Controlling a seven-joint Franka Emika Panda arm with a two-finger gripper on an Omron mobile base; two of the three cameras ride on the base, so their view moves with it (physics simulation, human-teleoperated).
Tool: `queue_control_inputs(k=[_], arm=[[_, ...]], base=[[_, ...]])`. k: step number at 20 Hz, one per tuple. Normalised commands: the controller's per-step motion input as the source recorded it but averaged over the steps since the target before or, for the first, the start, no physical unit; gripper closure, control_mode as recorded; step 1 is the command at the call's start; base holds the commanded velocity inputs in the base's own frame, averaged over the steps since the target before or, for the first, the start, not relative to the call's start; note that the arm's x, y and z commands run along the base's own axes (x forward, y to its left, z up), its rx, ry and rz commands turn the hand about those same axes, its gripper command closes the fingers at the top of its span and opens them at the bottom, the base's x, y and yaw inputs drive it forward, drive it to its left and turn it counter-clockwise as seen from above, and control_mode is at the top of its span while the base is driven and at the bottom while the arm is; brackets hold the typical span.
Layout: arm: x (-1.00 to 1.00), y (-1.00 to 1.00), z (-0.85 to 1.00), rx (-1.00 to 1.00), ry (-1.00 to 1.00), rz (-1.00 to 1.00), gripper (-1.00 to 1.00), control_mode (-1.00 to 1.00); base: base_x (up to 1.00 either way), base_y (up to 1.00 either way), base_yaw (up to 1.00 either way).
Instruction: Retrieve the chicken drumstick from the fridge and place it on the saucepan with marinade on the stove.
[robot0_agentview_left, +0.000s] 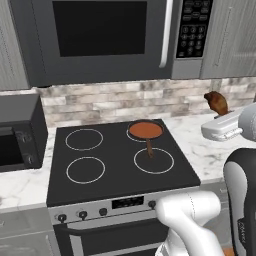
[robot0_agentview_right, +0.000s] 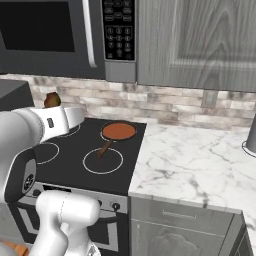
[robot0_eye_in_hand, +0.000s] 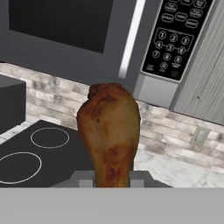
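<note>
My gripper (robot0_agentview_left: 218, 113) is shut on the chicken drumstick (robot0_agentview_left: 215, 101), a reddish-brown lumpy piece that stands upright between the fingers in the hand view (robot0_eye_in_hand: 110, 129). It hangs in the air in front of the stove (robot0_agentview_left: 115, 162), nearer to me, higher than the saucepan with marinade (robot0_agentview_left: 146, 130). The saucepan sits on the back right burner with orange-red contents, its brown handle pointing to the front. From the right base view the chicken drumstick (robot0_agentview_right: 52, 99) shows over the stove's left half (robot0_agentview_right: 75, 150), left of the saucepan (robot0_agentview_right: 119, 131). The fridge is out of view.
A dark microwave (robot0_agentview_left: 100, 35) with a keypad hangs over the stove. A black countertop appliance (robot0_agentview_left: 17, 135) stands left of the cooktop. Marble counter (robot0_agentview_right: 200, 160) stretches to the right, with a grey object (robot0_agentview_right: 251, 135) at its far edge.
</note>
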Motion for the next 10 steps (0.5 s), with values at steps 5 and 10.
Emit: queue_control_inputs(k=[5, 10], arm=[[0.00, 0.00, 0.00, 0.00, 0.00, 0.00, 1.00, 1.00], [0.00, 0.00, 0.00, 0.00, 0.00, 0.00, 1.00, 1.00]], base=[[0.16, -0.02, 0.00], [0.06, 0.00, 0.00]])
